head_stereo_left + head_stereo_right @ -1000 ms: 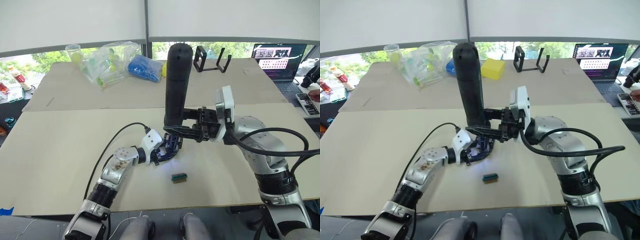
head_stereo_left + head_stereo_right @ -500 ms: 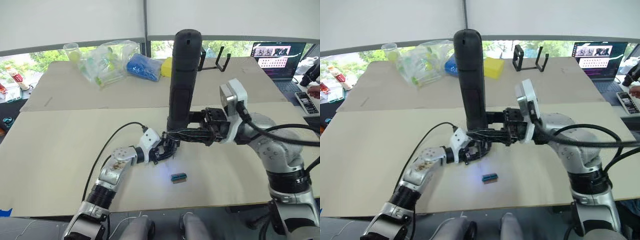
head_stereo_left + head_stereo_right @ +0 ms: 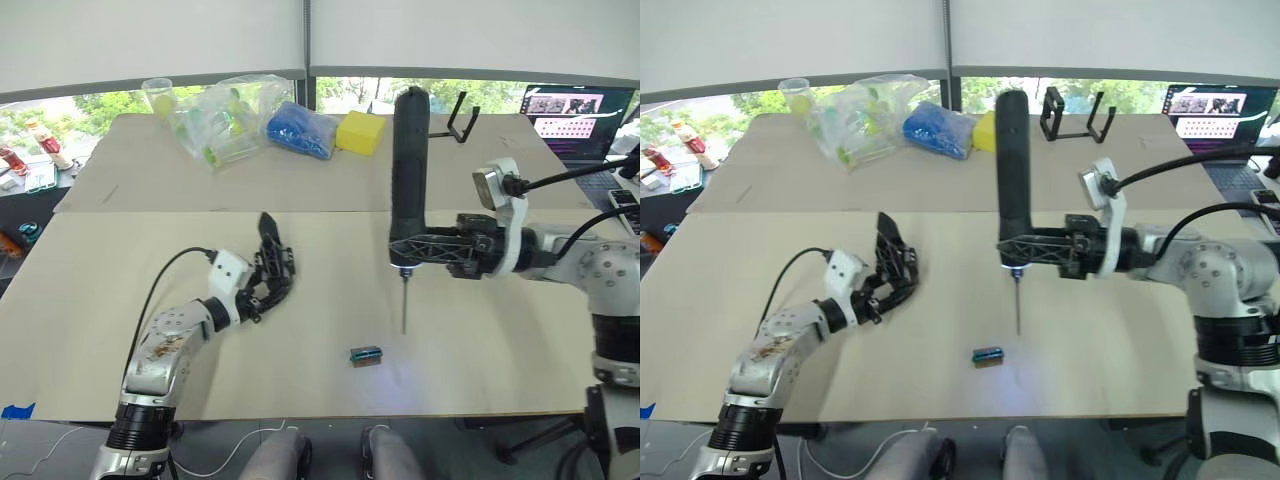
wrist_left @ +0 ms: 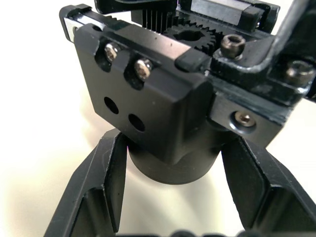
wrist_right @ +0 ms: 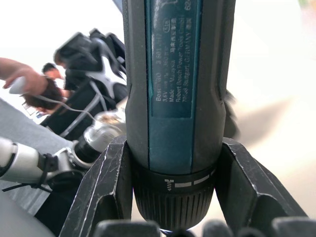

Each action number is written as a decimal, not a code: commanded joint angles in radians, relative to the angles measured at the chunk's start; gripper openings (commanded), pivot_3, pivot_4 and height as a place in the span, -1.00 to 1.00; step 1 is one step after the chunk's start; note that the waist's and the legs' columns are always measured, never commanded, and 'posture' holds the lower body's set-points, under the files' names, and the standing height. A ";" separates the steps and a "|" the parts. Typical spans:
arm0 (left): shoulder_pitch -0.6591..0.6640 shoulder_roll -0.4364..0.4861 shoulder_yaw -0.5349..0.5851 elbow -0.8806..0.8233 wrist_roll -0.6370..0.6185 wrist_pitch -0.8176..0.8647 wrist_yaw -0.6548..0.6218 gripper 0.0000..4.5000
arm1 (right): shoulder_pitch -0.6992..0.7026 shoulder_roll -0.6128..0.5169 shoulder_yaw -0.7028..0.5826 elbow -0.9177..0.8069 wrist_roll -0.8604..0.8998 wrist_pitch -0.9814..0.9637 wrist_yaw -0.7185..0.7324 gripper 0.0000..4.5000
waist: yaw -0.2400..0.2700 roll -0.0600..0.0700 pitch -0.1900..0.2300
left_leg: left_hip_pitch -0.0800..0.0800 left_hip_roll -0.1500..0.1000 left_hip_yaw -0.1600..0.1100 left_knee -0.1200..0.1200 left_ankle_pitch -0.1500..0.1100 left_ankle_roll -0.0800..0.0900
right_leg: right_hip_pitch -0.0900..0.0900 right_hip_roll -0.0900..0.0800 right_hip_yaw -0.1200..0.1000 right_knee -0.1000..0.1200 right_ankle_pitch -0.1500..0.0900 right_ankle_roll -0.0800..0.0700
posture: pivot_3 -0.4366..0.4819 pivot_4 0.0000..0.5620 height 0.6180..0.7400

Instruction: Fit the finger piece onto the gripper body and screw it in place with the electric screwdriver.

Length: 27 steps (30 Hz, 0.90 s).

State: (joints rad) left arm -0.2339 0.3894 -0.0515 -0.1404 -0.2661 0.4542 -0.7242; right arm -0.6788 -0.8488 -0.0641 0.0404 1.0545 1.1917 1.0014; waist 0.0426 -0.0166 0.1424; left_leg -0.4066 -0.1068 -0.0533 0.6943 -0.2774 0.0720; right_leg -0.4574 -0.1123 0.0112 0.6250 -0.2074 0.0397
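left gripper (image 3: 265, 285) low over the beige worktop (image 3: 480, 330), jaws clamped on the round base of the black blocky gripper body (image 3: 272, 262), pointed finger up. right gripper (image 3: 415, 250) reaches leftward, jaws gripping the matte cylindrical electric screwdriver (image 3: 408, 170) upright, thin metal bit down. small green block (image 3: 365, 354) lies near.

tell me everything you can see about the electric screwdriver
The electric screwdriver is a thick dark blue-black cylinder with a rounded top, a teal label with white print on its side, and a ribbed collar near the lower end. It stands upright, thin metal bit pointing down above the beige table, with a bluish glow under it. The right gripper clamps its lower end, one black finger on each side. Nothing else touches it.
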 commanded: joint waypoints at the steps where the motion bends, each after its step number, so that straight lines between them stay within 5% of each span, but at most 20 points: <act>1: -0.098 -0.042 -0.066 0.011 0.029 -0.082 -0.006 0.02 | -0.011 -0.044 -0.008 0.039 -0.011 0.080 0.027 -0.15 | 0.001 0.000 0.000 | -0.001 0.000 0.000 0.000 0.000 0.000 | 0.000 0.000 0.000 -0.001 0.001 0.001 | -0.05 -0.47 0.95; 8: -0.191 -0.142 -0.152 0.201 0.116 -0.144 0.054 0.02 | 0.025 -0.134 0.055 0.178 -0.165 0.158 -0.010 -0.15 | -0.007 0.000 0.000 | 0.000 0.000 0.001 0.002 0.000 0.000 | 0.000 0.000 0.001 0.001 0.002 0.001 | -0.05 -0.47 0.95; 19: -0.153 -0.154 -0.158 0.202 0.119 -0.118 0.057 0.02 | 0.064 -0.194 0.251 0.330 -0.462 -0.018 0.108 -0.15 | -0.006 0.000 0.000 | 0.001 0.000 0.003 0.003 0.001 0.000 | 0.000 0.000 0.000 0.002 0.002 0.001 | -0.05 -0.47 0.95; 20: -0.149 -0.151 -0.156 0.195 0.117 -0.116 0.055 0.24 | 0.067 -0.200 0.261 0.334 -0.482 -0.044 0.131 -0.15 | -0.006 0.000 0.000 | 0.001 0.000 0.003 0.003 0.001 0.000 | 0.001 0.000 0.000 0.002 0.002 0.001 | -0.05 -0.47 0.95; 24: -0.124 -0.097 -0.130 0.103 0.076 -0.061 0.014 0.99 | 0.090 -0.241 0.265 0.370 -0.577 -0.303 0.262 0.61 | -0.003 0.000 0.000 | 0.002 0.000 0.003 0.004 0.001 0.000 | 0.001 0.000 0.000 0.003 0.002 0.002 | -0.05 -0.47 0.95; 27: -0.098 -0.006 -0.090 -0.005 0.031 -0.004 -0.045 1.00 | 0.118 -0.268 0.218 0.404 -0.645 -0.622 0.360 0.97 | -0.005 0.000 0.000 | 0.002 0.000 0.003 0.004 0.001 0.000 | 0.001 0.001 -0.001 0.003 0.002 0.002 | -0.05 -0.47 0.95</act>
State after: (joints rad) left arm -0.3334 0.3503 -0.1832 -0.0512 -0.1954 0.4253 -0.7329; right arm -0.5704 -1.0807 0.2048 0.4287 0.4570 0.7656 1.3003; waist 0.0376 -0.0165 0.1427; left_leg -0.4049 -0.1071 -0.0502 0.6983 -0.2769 0.0717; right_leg -0.4570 -0.1111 0.0095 0.6286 -0.2054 0.0415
